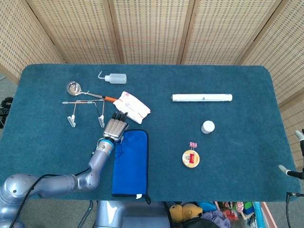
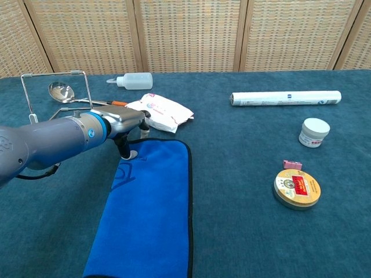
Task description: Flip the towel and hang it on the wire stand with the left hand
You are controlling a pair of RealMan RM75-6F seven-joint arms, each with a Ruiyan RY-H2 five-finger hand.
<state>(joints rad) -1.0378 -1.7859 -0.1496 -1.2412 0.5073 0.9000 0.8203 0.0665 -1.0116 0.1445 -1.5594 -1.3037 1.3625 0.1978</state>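
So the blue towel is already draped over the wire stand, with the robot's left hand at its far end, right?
Not quite: the blue towel lies flat on the table, not on the wire stand. The head view shows it. The left hand is indeed at its far end.

Packet just beside wire stand

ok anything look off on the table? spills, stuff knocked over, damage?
Nothing stands out. The blue towel lies flat and unflipped, the wire stand is upright, and the squeeze bottle and white tube lie on their sides with no visible spill. The left hand rests at the towel's far edge.
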